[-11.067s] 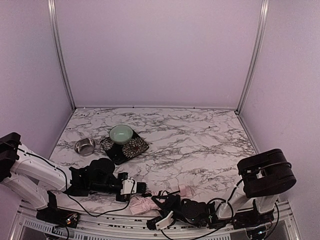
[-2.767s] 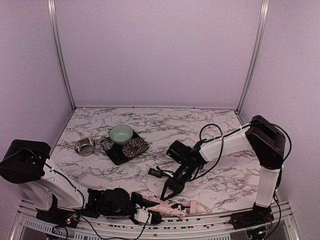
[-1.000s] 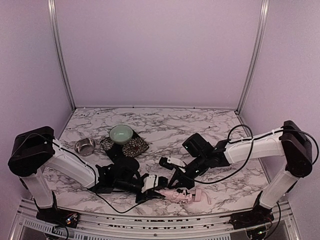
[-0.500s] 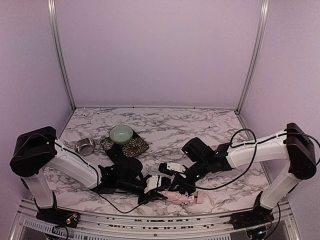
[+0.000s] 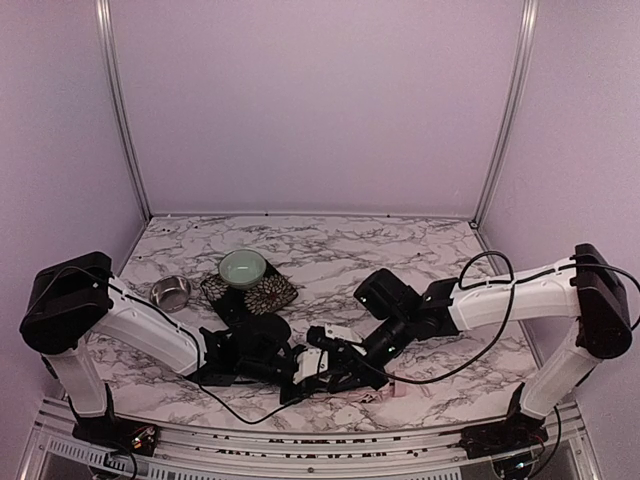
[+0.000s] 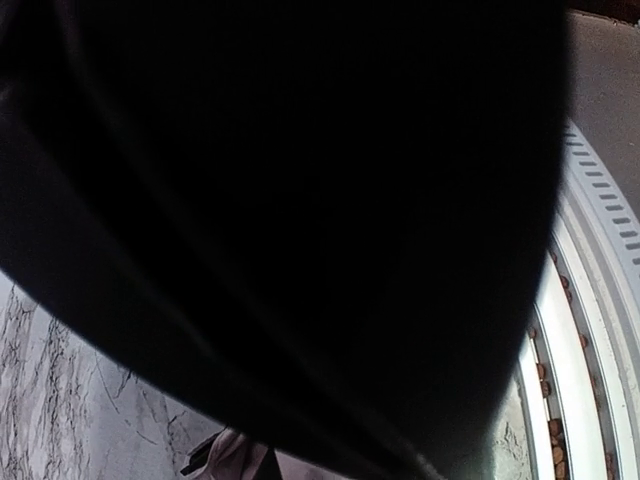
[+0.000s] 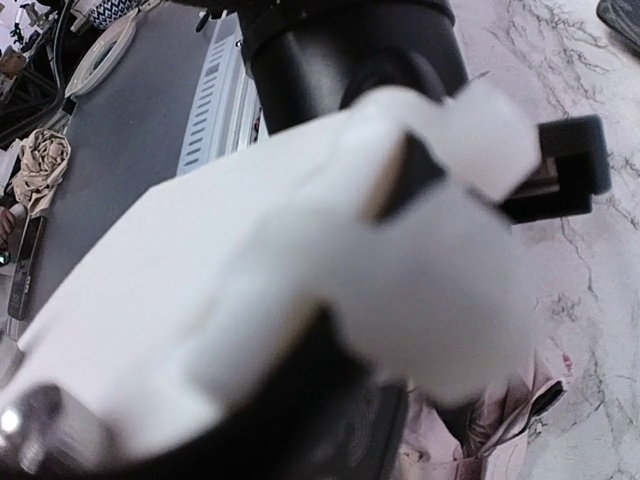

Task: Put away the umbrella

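Lower centre, both claws are crowding the umbrella (image 7: 470,440). Right gripper (image 5: 350,372) is shut; left gripper (image 5: 318,372), can't tell. I'm advising gathering loose fabric tight, avoiding wrist collisions.

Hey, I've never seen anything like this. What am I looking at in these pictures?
These are two robot arms, bolted to the near edge of a marble table. The wide picture comes from a fixed camera above and behind them; the two close-ups come from cameras on the wrists, so near the work that they are mostly blocked. On the table sit a green bowl on a dark flowered mat, and a small steel bowl. Near the front, the left gripper and the right gripper crowd over a pale pink umbrella. The right gripper is shut; whether either one holds the umbrella cannot be seen.
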Tool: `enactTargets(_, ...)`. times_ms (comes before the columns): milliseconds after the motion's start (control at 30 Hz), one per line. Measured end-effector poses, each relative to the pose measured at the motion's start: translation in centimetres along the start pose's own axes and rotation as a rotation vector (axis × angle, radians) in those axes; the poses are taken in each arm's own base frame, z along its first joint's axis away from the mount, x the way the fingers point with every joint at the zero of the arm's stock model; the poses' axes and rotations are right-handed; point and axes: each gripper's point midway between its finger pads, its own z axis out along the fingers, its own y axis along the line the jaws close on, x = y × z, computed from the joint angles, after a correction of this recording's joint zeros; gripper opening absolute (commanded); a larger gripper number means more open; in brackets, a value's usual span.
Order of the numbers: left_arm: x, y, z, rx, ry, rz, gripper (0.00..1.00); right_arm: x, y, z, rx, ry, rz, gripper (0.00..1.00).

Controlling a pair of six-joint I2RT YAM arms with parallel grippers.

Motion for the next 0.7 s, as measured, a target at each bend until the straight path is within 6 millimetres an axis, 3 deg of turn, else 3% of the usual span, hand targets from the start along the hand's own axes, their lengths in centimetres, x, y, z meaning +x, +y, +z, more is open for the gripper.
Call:
enactTargets(167, 0.0, -0.2, 0.0, -0.020, 0.007, 0.034, 0.00, 0.4, 1.0, -0.5, -0.019, 0.022, 0.014, 0.08)
enactTargets(333, 0.2, 0.9, -0.1, -0.067, 0.018, 0.012, 0.00, -0.9, 2.6, -3.7, -0.024, -0.060, -0.011, 0.12)
enactTargets(500, 0.2, 1.2, -0.1, -0.086, 0.023, 0.006, 0.00, -1.7, -2.0, -6.2, 0.121, -0.161, 0.065, 0.11)
enactTargets(700, 0.3, 1.2, -0.1, -0.091, 0.026, 0.012, 0.00, 0.1, -6.3, -3.6, 0.192, -0.098, 0.186, 0.08)
